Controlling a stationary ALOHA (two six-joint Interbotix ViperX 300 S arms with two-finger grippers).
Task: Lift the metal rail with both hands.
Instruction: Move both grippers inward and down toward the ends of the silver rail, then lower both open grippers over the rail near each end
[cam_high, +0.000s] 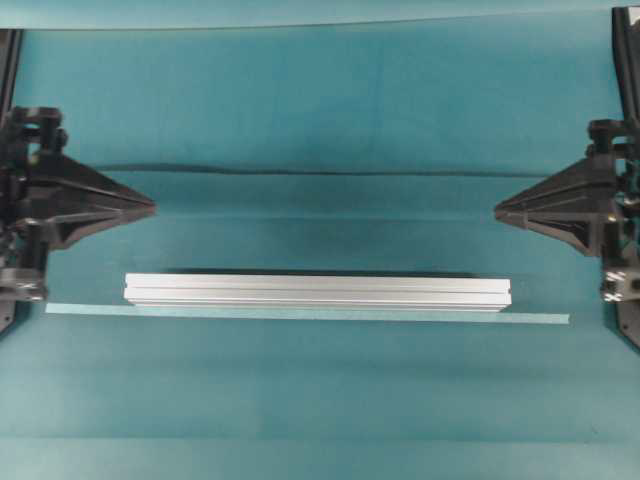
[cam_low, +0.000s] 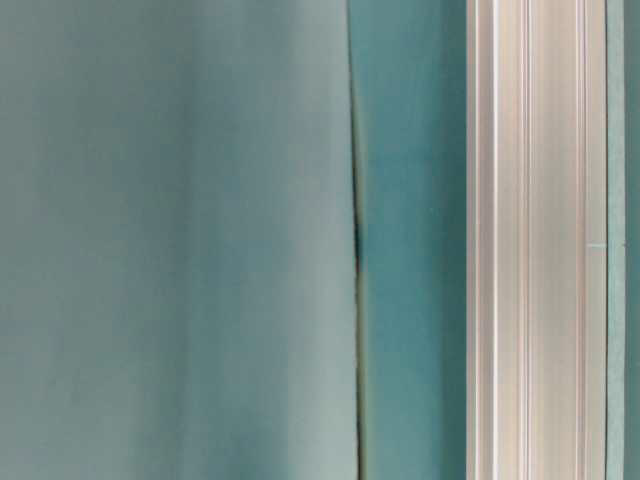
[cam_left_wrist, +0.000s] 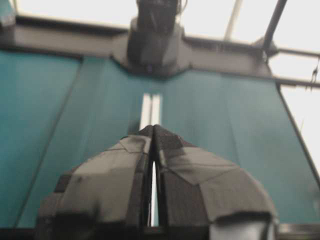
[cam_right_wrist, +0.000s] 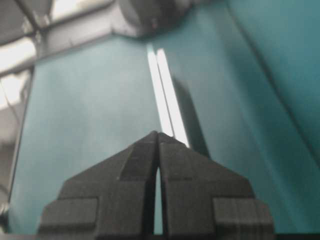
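Note:
The metal rail (cam_high: 318, 290) lies flat on the teal table, a long grooved silver bar running left to right. Up close in the table-level view the metal rail (cam_low: 535, 240) fills a vertical band at the right. My left gripper (cam_high: 152, 207) hangs at the left edge, behind and left of the rail's left end, fingertips together, nothing held. My right gripper (cam_high: 497, 210) mirrors it at the right edge, shut and empty, behind the rail's right end. The rail (cam_left_wrist: 151, 110) shows beyond the shut left gripper (cam_left_wrist: 153, 128); the rail (cam_right_wrist: 167, 95) runs ahead of the shut right gripper (cam_right_wrist: 158, 134).
A thin pale tape strip (cam_high: 306, 314) lies along the rail's near side, longer than the rail at both ends. A dark seam (cam_high: 320, 172) crosses the teal cover behind the grippers. Black arm frames (cam_high: 626, 60) stand at both side edges.

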